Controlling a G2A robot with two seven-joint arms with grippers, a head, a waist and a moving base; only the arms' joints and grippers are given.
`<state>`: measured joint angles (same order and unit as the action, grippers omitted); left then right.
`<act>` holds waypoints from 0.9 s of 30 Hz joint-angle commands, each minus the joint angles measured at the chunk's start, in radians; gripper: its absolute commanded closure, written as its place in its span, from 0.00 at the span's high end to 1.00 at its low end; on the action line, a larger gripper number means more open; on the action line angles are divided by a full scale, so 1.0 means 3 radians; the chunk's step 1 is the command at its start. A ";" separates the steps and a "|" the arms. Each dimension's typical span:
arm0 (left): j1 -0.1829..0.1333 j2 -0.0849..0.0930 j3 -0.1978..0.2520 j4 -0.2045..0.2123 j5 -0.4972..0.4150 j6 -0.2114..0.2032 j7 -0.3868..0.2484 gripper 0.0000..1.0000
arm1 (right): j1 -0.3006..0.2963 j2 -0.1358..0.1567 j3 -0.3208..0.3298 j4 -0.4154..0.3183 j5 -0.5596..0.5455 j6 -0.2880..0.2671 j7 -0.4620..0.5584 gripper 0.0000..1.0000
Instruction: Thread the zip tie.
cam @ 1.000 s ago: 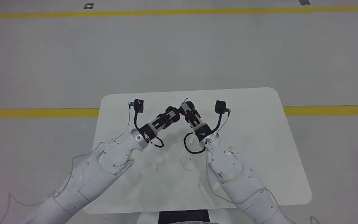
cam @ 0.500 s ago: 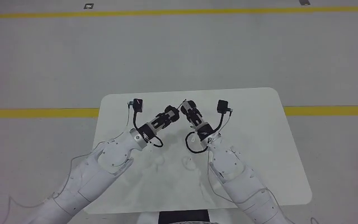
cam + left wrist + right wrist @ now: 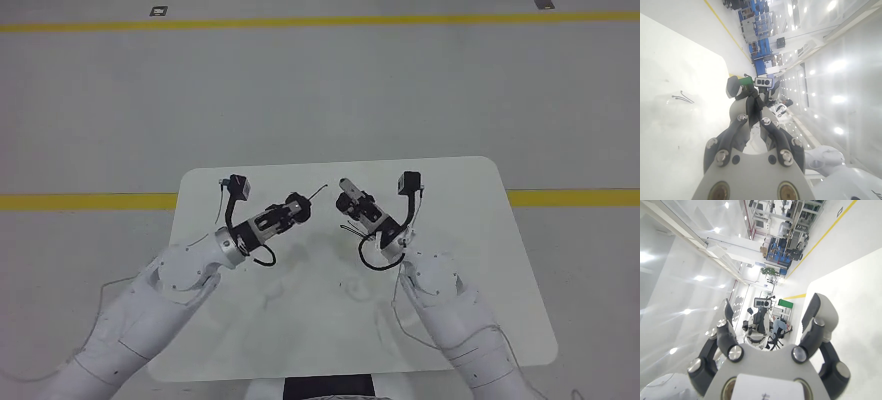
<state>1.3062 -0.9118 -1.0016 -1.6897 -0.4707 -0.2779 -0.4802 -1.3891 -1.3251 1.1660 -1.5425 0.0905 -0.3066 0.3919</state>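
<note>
Desk (image 3: pixel 480 270) is stretching wide at 3, 6 and 9 o'clock of the working spot, its 12 o'clock edge lying nearer. Left claw (image 3: pixel 300 205) is clamping one zip tie (image 3: pixel 317 192), tail pointing 2 o'clock across a gap at right claw (image 3: pixel 347 192), which is gaping wide. Three spare ties (image 3: pixel 682 97) are lying on the desk, apart from both.

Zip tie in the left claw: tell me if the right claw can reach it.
Likely yes: the right claw is open and faces the zip tie sticking out of the shut left claw; nothing lies between them.
</note>
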 commanded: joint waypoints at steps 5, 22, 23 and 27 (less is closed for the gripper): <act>-0.0011 0.0026 -0.0062 0.0041 -0.0056 0.0070 -0.0375 0.00 | 0.0011 0.0003 0.0010 0.0022 0.0002 0.0019 0.0054 1.00; -0.0088 0.0006 -0.0137 0.0411 -0.0931 0.0038 -0.1383 0.00 | 0.0233 -0.0006 0.0052 0.0701 0.1585 -0.0094 0.1321 1.00; -0.0088 0.0008 -0.0149 0.0442 -0.0985 0.0052 -0.1481 0.00 | 0.0285 -0.0017 0.0017 0.0779 0.1704 -0.0080 0.1428 1.00; -0.0128 0.0008 -0.0167 0.0552 -0.1095 0.0106 -0.1767 0.00 | 0.0436 -0.0042 -0.0086 0.0976 0.1915 -0.0027 0.1755 1.00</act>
<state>1.2720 -0.9092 -1.0510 -1.5343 -0.7937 -0.2524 -0.9901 -1.2625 -1.3375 1.1427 -1.2549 0.6609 -0.3169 0.9061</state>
